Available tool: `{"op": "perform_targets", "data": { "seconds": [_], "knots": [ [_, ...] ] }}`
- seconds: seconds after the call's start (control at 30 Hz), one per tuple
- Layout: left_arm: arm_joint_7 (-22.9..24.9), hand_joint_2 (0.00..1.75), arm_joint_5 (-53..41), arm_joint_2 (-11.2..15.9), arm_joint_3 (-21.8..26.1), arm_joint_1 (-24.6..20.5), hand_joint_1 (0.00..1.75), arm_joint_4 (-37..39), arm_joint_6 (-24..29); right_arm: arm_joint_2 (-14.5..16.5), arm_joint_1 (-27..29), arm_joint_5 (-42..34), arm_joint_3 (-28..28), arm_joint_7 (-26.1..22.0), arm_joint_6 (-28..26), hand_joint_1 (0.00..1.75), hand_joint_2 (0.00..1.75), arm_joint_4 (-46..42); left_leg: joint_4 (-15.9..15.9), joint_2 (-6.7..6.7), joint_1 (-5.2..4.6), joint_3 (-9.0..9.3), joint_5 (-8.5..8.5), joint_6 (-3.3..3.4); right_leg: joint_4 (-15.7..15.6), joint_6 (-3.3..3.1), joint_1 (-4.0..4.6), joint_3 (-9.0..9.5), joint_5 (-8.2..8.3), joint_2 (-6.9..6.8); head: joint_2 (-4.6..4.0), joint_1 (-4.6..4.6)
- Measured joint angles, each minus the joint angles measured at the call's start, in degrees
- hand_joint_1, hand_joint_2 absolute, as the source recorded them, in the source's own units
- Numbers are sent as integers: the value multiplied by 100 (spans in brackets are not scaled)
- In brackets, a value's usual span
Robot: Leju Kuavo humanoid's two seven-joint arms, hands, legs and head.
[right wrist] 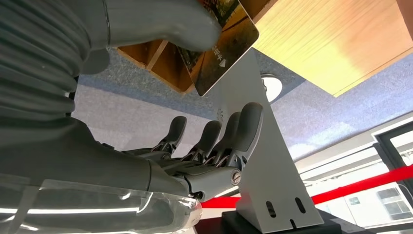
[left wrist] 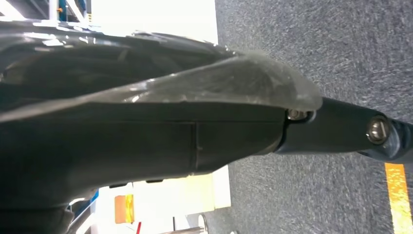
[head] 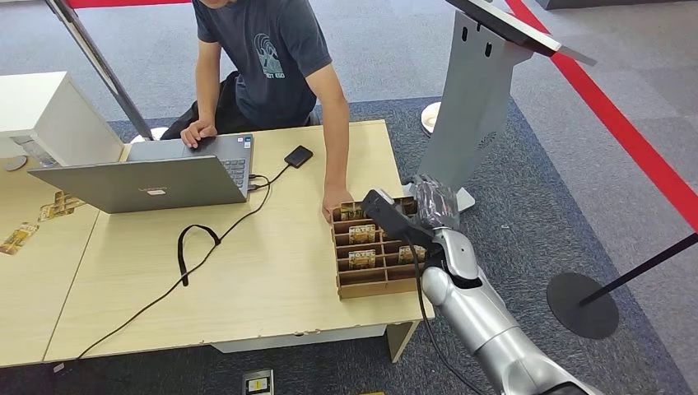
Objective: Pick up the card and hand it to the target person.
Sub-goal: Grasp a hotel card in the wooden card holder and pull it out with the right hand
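A wooden card box [head: 370, 285] stands at the right end of the table [head: 272, 280], with several cards [head: 362, 234] upright in its slots. My right hand [head: 430, 204] hovers over the box's far right corner. In the right wrist view its thumb [right wrist: 160, 22] lies against one brown card [right wrist: 229, 44], while the dark fingers [right wrist: 243, 126] stay spread a short way off the card's other side. A person [head: 272, 58] sits across the table, one hand [head: 333, 202] resting on the box's far left corner. My left hand [left wrist: 341, 131] hangs over the carpet, a finger straight, holding nothing.
An open laptop [head: 156, 181], a black phone [head: 298, 155] and a looping black cable [head: 197, 247] lie on the table's left and middle. A grey kiosk stand [head: 477, 99] rises just behind my right hand. A stanchion base [head: 583, 304] stands on the carpet at the right.
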Motion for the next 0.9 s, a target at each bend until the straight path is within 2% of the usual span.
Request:
{"op": "perform_targets", "data": {
  "seconds": [0.23, 0.5, 0.9],
  "knots": [
    [1, 0, -6, -4, 2, 0, 0, 0, 0, 9, -80, -23, 2, -14, -4, 77, 175, 155, 0, 0, 0, 0, 0, 0, 0, 0, 0, 0, 0, 0, 0, 0],
    [16, 0, -22, -18, 16, 0, 0, 3, 13, 54, -126, -67, 14, -81, -38, 125, 175, 297, 0, 0, 0, 0, 0, 0, 0, 0, 0, 0, 0, 0, 0, 1],
    [8, 0, -119, -41, 26, 0, 0, 15, 17, 82, -144, -44, 46, -128, -137, 131, 175, 395, 0, 1, 0, 1, 5, 2, 0, 0, 0, 0, 5, 0, 0, 1]
  ]
}}
